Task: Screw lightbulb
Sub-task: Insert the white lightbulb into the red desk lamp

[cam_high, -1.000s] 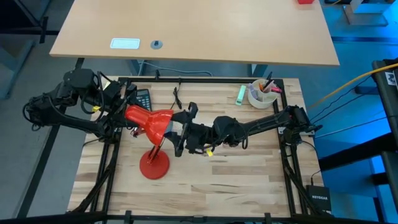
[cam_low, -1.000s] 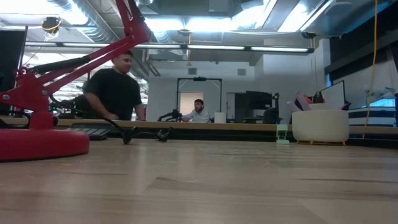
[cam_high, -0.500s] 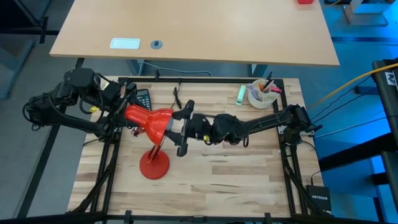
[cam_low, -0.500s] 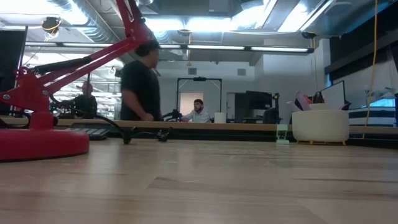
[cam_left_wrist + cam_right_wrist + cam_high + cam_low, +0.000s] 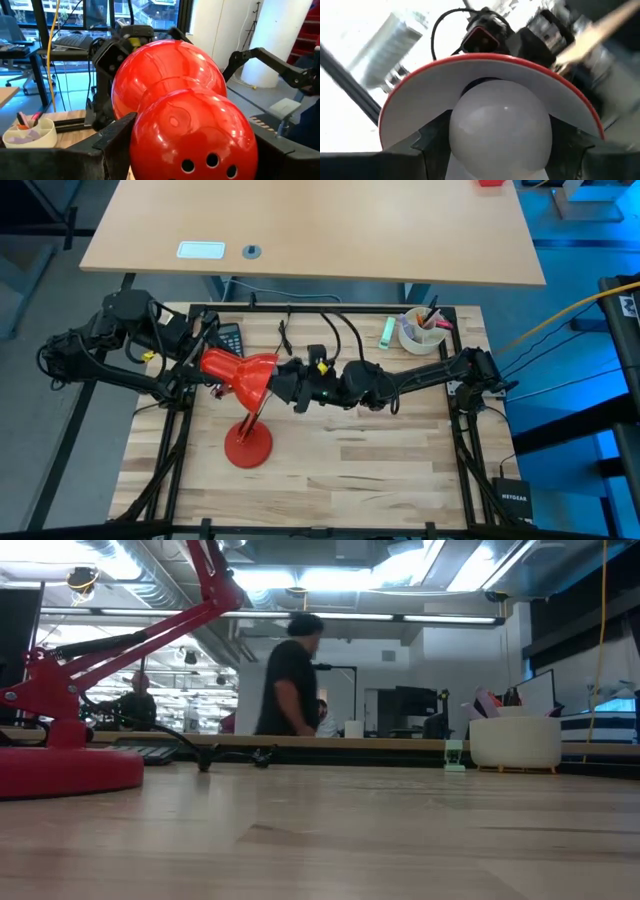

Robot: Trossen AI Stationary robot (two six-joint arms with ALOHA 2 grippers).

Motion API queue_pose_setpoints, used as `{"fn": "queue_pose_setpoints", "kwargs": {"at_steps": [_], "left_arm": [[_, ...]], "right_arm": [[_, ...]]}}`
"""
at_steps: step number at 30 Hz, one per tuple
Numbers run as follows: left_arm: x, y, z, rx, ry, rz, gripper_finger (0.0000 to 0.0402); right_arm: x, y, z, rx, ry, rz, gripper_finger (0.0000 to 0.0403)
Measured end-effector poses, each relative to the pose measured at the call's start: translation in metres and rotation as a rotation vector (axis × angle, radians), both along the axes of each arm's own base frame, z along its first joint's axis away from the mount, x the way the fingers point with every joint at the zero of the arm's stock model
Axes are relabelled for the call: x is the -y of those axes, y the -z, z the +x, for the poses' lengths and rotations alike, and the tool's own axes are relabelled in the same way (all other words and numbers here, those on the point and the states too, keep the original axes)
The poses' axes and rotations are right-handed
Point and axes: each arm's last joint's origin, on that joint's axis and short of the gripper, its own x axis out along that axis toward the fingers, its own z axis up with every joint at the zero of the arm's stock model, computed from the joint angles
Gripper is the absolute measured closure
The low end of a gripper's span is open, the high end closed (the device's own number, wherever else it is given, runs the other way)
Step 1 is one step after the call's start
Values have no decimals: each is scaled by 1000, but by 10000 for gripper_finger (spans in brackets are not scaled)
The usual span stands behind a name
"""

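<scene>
A red desk lamp stands on its round base (image 5: 247,446), which also shows in the low view (image 5: 60,768). Its shade (image 5: 243,377) lies level, with its mouth toward the table's right. My left gripper (image 5: 203,361) is shut on the shade's rounded rear (image 5: 195,132). My right gripper (image 5: 284,381) is at the shade's mouth, shut on the white frosted lightbulb (image 5: 501,125). The bulb sits inside the shade's white interior (image 5: 420,95); its screw base is hidden behind its round body. My left gripper pinches the shade's narrow rear dome (image 5: 150,135) between its two fingers, one on each side. The fingers (image 5: 116,137) come level from the table's left. The shade is held level above the table on the lamp's arm. My right gripper pinches the bulb's round glass body (image 5: 460,135) between its two fingers (image 5: 432,145), one on each side. It comes level from the table's right, pointing into the shade's mouth. The bulb is clear of the table, its far end inside the shade.
A white cup of pens (image 5: 420,330) and a green object (image 5: 385,331) stand at the far right. A black calculator (image 5: 231,338) lies at the far left behind the shade. Cables (image 5: 335,330) loop over the right arm. A person (image 5: 290,675) walks in the room beyond.
My right gripper has rolled about its own axis at the shade's mouth while staying shut on the bulb, and its cables now loop toward the far edge. My left gripper and the shade have kept still. A person beyond the table has walked rightward.
</scene>
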Motion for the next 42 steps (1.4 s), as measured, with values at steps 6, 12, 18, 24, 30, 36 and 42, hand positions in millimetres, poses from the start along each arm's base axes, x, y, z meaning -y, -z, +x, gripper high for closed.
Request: {"fn": "queue_pose_setpoints", "kwargs": {"at_steps": [6,12,18,24,30,36,42], "left_arm": [[0,0,0,6,1,17,135],[0,0,0,6,1,18,135],[0,0,0,4,0,13,135],[0,1,1,-4,-3,-4,135],[0,1,1,-5,-4,-7,135],[0,1,1,-4,-4,-11,135],[0,0,1,-5,-4,-14,135]], "right_arm": [[0,0,0,39,-110,372,154],[1,0,0,66,-110,380,153],[1,0,0,63,-107,371,153],[1,1,0,53,-75,378,152],[1,1,0,53,-71,379,152],[1,0,0,66,-75,380,152],[0,0,0,63,-79,378,152]]}}
